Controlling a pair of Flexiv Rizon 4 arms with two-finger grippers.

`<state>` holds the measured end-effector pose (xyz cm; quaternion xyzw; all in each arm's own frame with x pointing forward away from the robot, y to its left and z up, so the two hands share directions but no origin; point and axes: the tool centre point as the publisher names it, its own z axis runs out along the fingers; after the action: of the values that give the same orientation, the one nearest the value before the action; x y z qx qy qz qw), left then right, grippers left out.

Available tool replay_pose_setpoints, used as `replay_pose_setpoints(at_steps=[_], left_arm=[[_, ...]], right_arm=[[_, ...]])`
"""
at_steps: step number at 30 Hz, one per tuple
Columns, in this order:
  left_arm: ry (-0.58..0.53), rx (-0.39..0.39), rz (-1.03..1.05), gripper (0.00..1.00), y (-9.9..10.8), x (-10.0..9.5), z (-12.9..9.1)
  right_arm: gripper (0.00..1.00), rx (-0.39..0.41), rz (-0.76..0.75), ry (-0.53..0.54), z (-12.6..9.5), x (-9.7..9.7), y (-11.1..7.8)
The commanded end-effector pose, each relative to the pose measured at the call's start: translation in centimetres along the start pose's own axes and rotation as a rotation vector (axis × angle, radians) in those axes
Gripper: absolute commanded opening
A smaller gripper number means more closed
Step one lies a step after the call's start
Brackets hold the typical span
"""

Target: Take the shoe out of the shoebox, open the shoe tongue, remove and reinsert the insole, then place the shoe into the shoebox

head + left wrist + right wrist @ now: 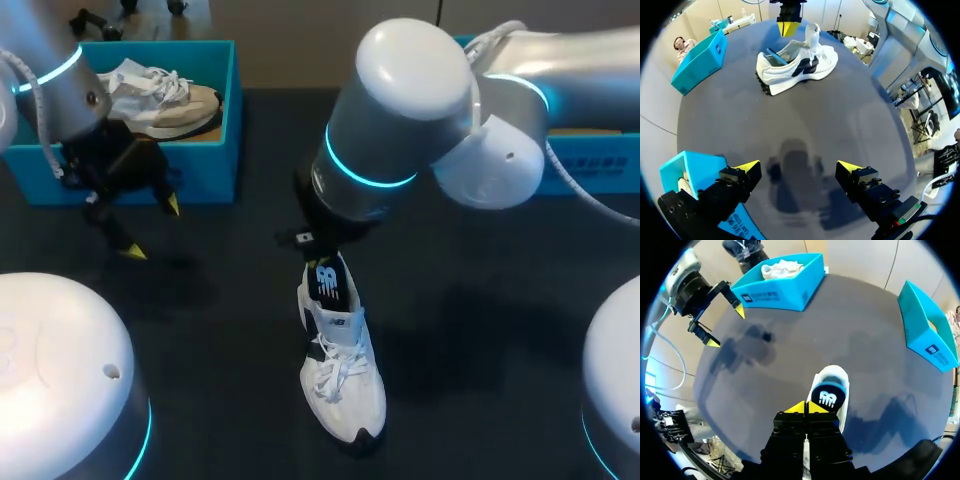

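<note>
White cloth with dark side patches, the shoe (345, 385) stands on its sole in the middle of the bench (480, 330). Its toe points toward the near edge, and it is out of the blue box (215, 175) at the back left corner. Its laces (335, 370) look loose and floppy. A dark insole (328, 282) with a blue rim pokes up at the heel.

Our right claw (805, 407) sits just beside that heel with its yellow tips pressed together, and we see nothing between them. Our left claw (152, 228) hangs wide open near the box, well apart from the shoe, holding nothing.

We think the insole step is in hand. The insole looks thin and bendy, so we should pinch it by its raised heel end. Then we should pull slowly so it slides and does not fold. The shoe looks light and could tip or skid on the smooth bench, so our left claw could press down the toe.
</note>
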<state>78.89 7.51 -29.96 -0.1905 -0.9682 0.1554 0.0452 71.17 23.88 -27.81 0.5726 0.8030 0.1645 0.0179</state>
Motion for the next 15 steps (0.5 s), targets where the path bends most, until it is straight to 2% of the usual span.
replay_pose_setpoints(at_steps=[1,8,15], left_arm=[[0.028,-0.011,0.004,1.0,0.4,-1.2,-0.3],[0.038,-0.02,-0.006,1.0,1.0,-1.7,-0.3],[0.038,-0.02,-0.006,1.0,1.0,-1.7,-0.3]], right_arm=[[0.0,-0.018,0.008,-0.003,1.4,-0.1,0.0],[0.0,-0.027,0.035,-0.045,2.5,-0.6,0.6],[0.0,-0.066,0.059,-0.104,2.8,-0.1,0.8]])
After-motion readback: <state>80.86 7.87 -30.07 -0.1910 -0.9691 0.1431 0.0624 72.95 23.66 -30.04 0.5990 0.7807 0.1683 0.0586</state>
